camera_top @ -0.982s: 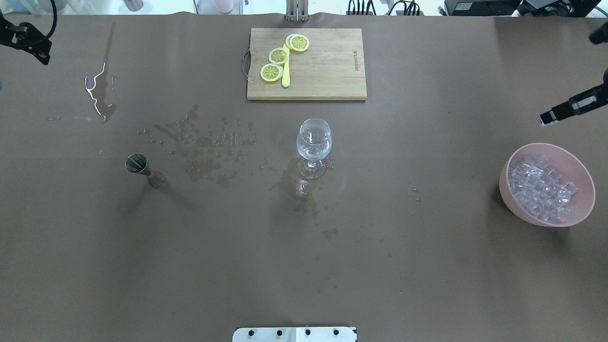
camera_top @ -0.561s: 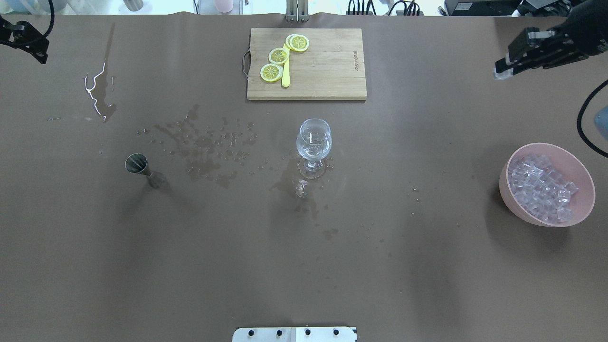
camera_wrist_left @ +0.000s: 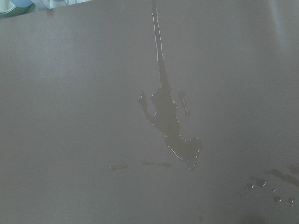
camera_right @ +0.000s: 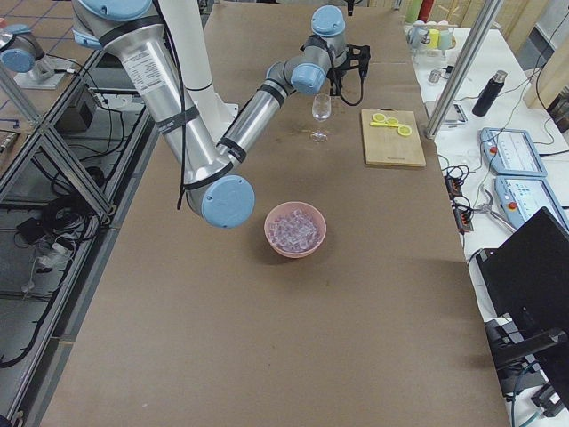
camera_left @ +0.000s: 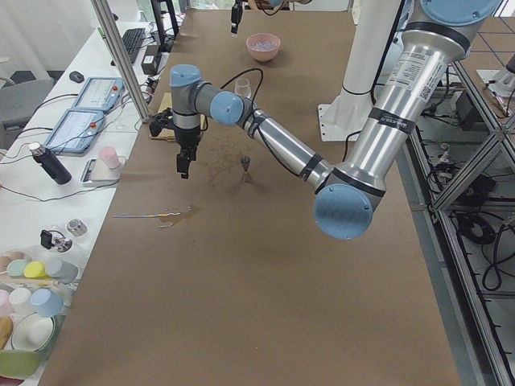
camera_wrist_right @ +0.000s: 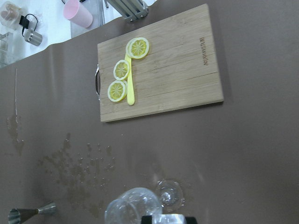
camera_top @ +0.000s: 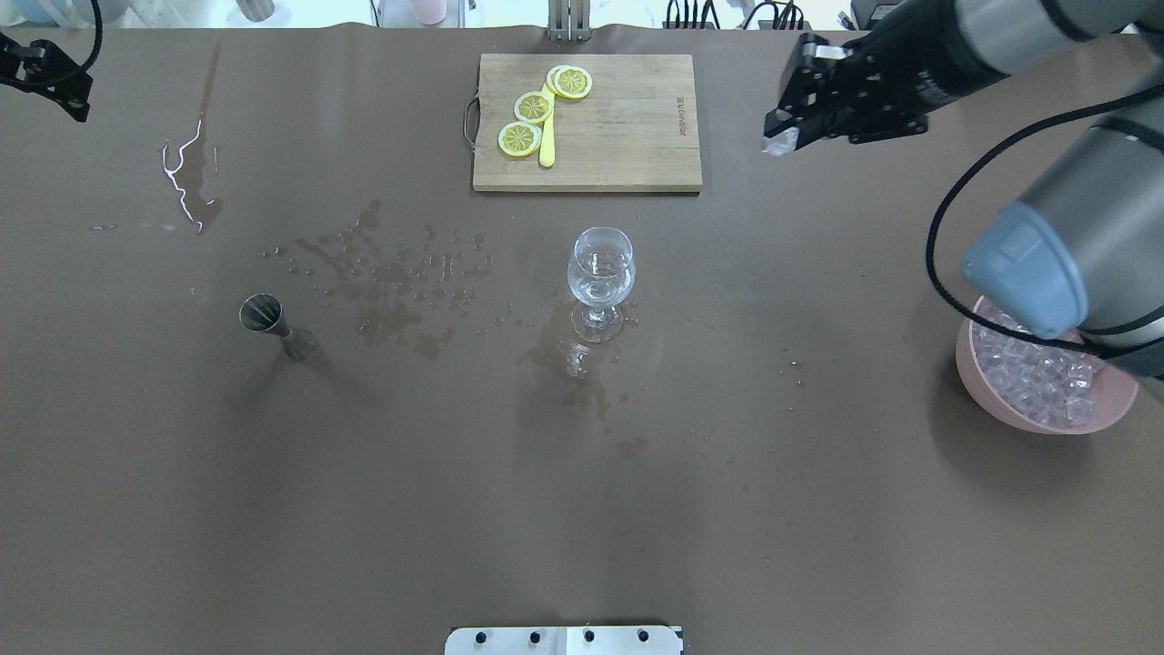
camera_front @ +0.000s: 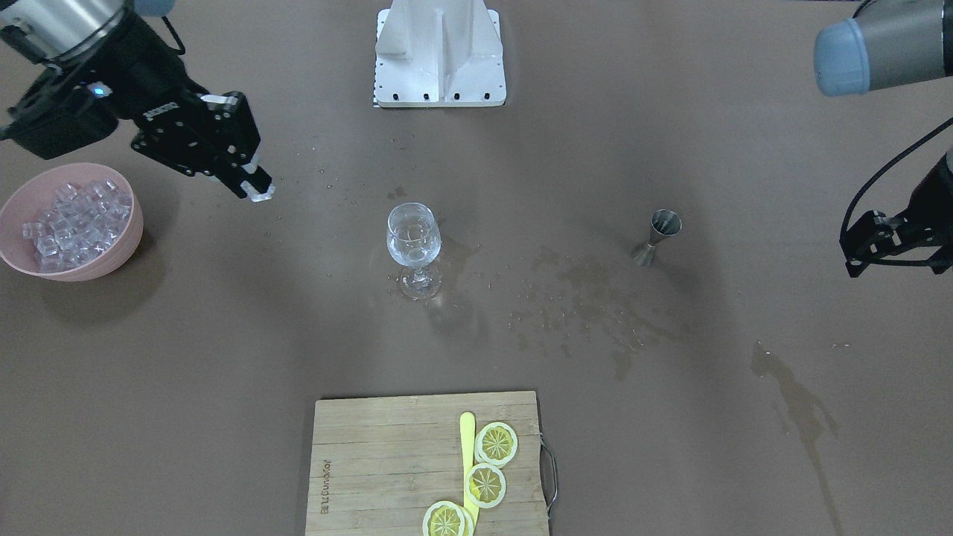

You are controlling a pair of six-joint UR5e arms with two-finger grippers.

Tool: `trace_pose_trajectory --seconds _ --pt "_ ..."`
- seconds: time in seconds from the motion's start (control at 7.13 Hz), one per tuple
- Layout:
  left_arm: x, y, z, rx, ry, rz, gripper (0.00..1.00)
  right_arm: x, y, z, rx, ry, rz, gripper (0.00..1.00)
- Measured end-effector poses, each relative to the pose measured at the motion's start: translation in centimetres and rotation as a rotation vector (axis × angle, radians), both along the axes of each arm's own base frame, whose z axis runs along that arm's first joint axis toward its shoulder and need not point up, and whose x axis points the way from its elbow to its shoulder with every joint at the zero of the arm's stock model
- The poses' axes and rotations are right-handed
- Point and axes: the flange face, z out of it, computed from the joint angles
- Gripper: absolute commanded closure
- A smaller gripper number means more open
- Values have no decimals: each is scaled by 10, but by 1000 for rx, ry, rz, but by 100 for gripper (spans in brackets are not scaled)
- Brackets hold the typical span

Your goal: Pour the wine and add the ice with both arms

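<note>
Ice fills a pink bowl at the desk's right end, partly hidden in the overhead view by the right arm's elbow. The right hand hangs raised over the desk between bowl and glass, clenched on one clear cube at its fingertips. The glass stands upright mid-desk, apart from that hand. A jigger stands to its left, with wet splashes between them. The left hand hovers at the far left corner; it is open and empty. Lemon slices lie on a board beyond the glass.
</note>
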Motion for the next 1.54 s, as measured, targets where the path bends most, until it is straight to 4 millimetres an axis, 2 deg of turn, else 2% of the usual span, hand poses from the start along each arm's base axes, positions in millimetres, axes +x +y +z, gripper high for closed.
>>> trace_pose_trajectory --seconds 0.14,0.28,0.7,0.98,1.26,1.4,1.54 --pt "0 1 4 -4 -1 1 1 -26 11 -15 6 -9 -3 100" --pt "0 2 7 -8 0 2 1 -48 19 -22 14 -5 -11 100" --pt "-3 2 11 -14 2 0 1 -105 28 -19 38 45 -4 100" --pt "-5 1 12 -17 1 -5 1 -136 32 -22 54 62 -4 100" --pt "-6 0 13 -18 1 -6 1 -158 36 -24 67 80 5 100" --pt "-6 0 13 -19 0 -6 1 -163 36 -24 69 85 6 76" --pt "-5 0 15 -21 0 -6 1 -165 36 -24 69 87 7 32"
